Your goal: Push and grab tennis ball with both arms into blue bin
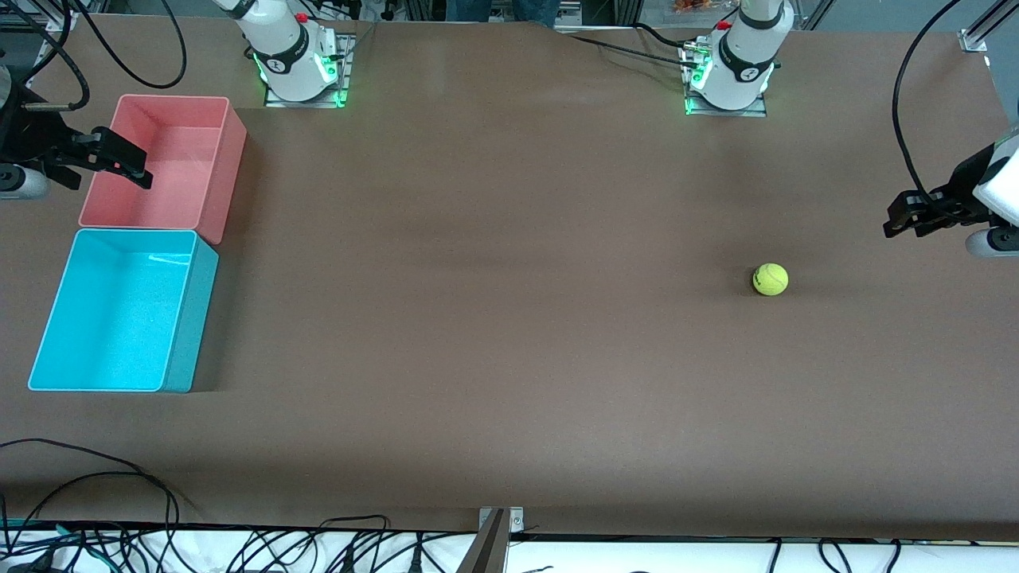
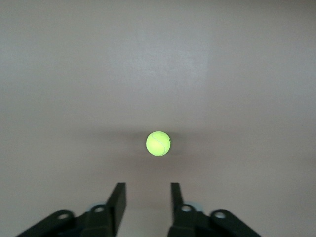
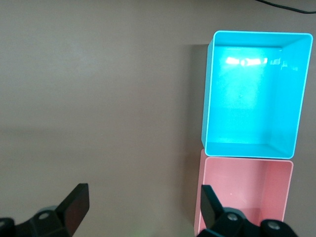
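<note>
The tennis ball (image 1: 771,279) lies on the brown table toward the left arm's end, and it also shows in the left wrist view (image 2: 158,143). My left gripper (image 1: 901,220) hangs open and empty above the table's end, pointing toward the ball; the ball lies well clear of its fingertips (image 2: 146,186). The blue bin (image 1: 185,318) stands empty at the right arm's end, near the front camera, and shows in the right wrist view (image 3: 208,118). My right gripper (image 1: 131,163) is wide open and empty over the pink bin's outer edge (image 3: 143,192).
A pink bin (image 1: 227,167) of similar size stands empty against the blue bin, farther from the front camera; it also shows in the right wrist view (image 3: 247,192). Loose cables (image 1: 239,545) run along the table's front edge.
</note>
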